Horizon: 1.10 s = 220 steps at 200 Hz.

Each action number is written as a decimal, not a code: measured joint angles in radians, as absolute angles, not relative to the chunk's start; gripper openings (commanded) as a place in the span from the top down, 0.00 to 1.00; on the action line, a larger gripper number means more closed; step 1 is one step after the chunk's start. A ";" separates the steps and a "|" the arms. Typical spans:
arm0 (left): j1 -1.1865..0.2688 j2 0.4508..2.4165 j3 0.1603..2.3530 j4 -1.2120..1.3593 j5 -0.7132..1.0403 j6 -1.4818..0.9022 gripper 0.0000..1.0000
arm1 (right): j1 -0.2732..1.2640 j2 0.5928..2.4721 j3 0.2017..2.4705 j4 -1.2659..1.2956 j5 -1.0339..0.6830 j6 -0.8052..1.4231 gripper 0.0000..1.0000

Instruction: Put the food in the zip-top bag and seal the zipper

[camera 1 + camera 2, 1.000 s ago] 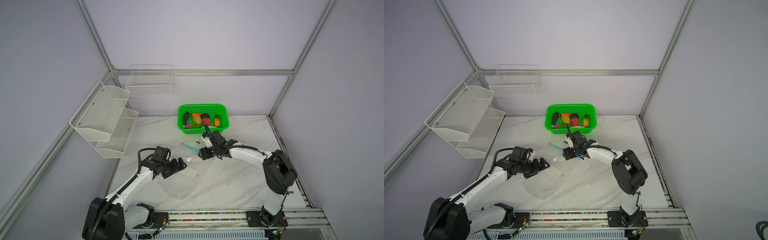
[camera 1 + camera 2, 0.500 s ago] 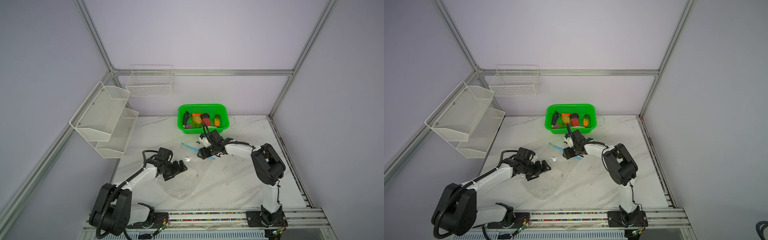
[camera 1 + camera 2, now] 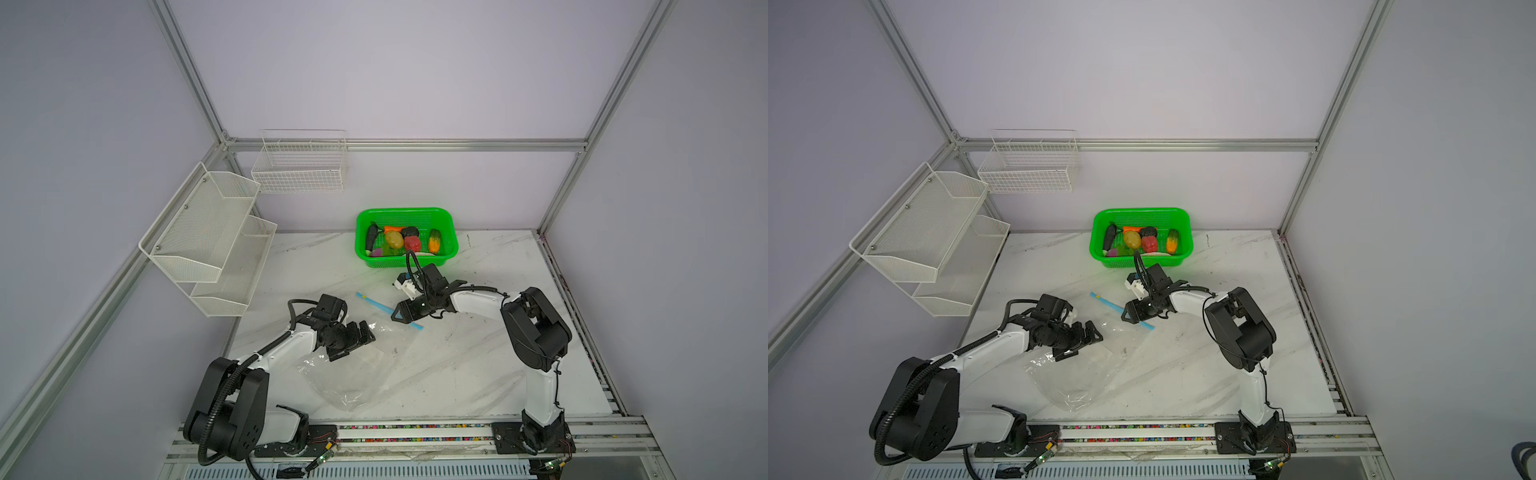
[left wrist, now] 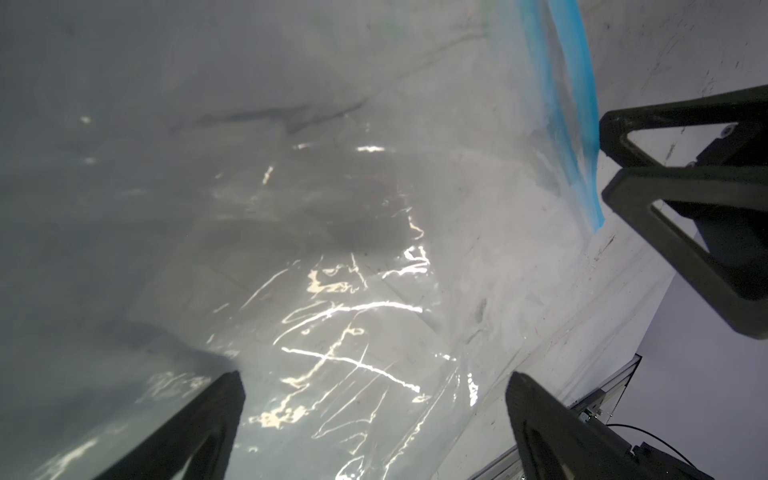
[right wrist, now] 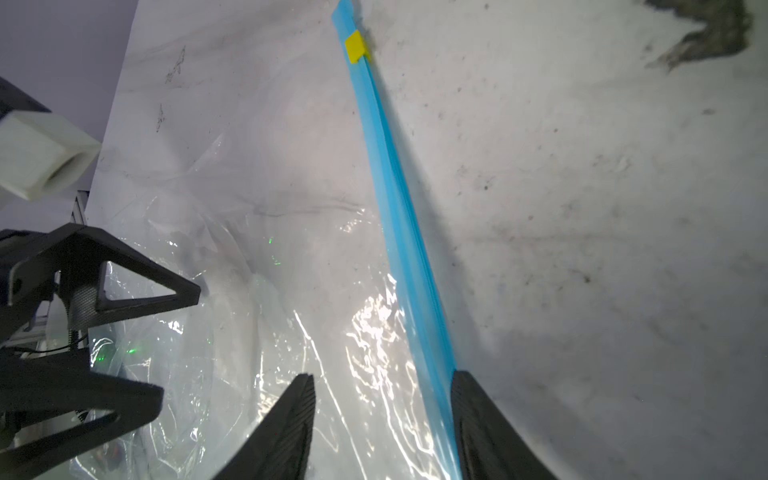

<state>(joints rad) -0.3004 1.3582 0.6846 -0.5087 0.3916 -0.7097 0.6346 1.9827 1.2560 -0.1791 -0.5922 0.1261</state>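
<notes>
Your left tool (image 3: pixel 356 342) hangs released, jaws spread wide, just above the left side of the large clear crinkly zip-top bag (image 3: pixel 353 376). The bag lies flat on the white marble table (image 3: pixel 478 365). Your right tool (image 5: pixel 382 376) is partly spread, not clenched. Its fingers straddle the thin light blue zipper strip (image 5: pixel 399 208) towards the end away from the tiny yellow slider tab (image 5: pixel 355 46), and one finger touches the strip's edge. The small toy vegetables (image 3: pixel 395 240) sit in the bright green perforated plastic basket (image 3: pixel 405 210) at the table's back, well apart from the bag.
</notes>
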 measured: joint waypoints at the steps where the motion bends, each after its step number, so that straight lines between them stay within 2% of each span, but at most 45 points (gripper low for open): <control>1: -0.300 1.359 0.685 -0.508 0.391 -0.710 0.00 | 0.635 1.982 1.253 -0.178 -0.594 0.127 0.47; 79: -0.301 1.403 0.706 -0.490 0.380 -0.686 0.01 | 0.635 1.971 1.181 -0.138 -0.686 0.189 0.52; 161: -0.301 1.427 0.717 -0.459 0.378 -0.684 0.01 | 0.635 1.954 1.162 -0.077 -0.735 0.242 0.68; 206: -0.301 1.429 0.724 -0.466 0.374 -0.683 0.01 | 0.635 1.906 1.076 -0.011 -0.739 0.292 0.82; 220: -0.301 1.438 0.747 -0.488 0.363 -0.675 0.01 | 0.635 1.878 1.037 0.041 -0.738 0.325 0.93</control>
<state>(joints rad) -0.3012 1.4384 0.7467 -0.4885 0.3626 -0.6754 0.6346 1.8782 1.0367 0.0406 -0.7376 0.3252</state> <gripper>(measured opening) 0.987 0.154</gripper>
